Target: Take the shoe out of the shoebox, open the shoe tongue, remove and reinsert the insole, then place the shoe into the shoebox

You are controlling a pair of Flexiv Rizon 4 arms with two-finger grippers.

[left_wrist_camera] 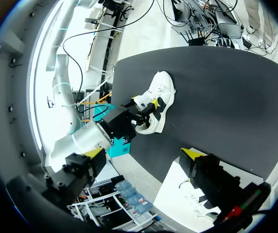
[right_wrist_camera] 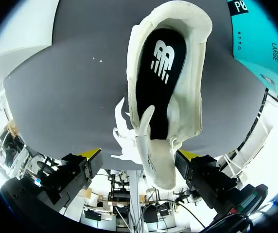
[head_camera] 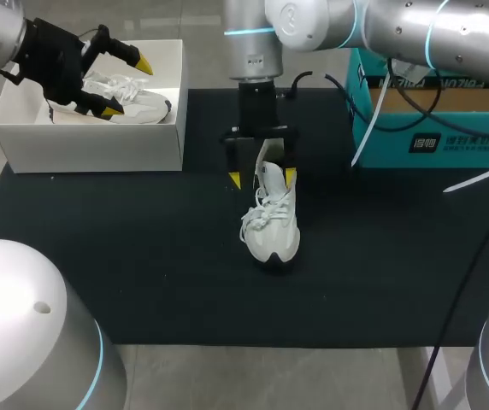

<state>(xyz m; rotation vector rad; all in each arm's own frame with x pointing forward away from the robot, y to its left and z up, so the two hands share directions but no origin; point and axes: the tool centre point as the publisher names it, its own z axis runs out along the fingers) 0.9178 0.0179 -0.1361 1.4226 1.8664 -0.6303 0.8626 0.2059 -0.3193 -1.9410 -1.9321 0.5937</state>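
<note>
- Black mat (head_camera: 142,256) covers the table, and at its far left corner stands the white shoebox (head_camera: 91,145) with a second shoe (head_camera: 138,102) lying inside.
- Over that box hangs the left gripper (head_camera: 128,85), its fingers spread wide and holding nothing.
- Near the middle of the mat sits the shoe (head_camera: 274,231), well apart from the shoebox, so the taking-out step looks done.
- Above the shoe is the right gripper (head_camera: 262,178), fingers spread. One tip is just beside the shoe's far end and the other is clear of it, so nothing is pinched.
- Seen from the right wrist, the tongue (right_wrist_camera: 146,131) stands up between the spread fingers, and the dark insole (right_wrist_camera: 156,73) lies flat inside the shoe.
- The step in hand seems to be opening the tongue. The next move would need one finger to go down into the opening and pinch the insole's edge, perhaps while the left gripper steadies the shoe.
- At the far right stands a teal box (head_camera: 433,128), which plays no part.
</note>
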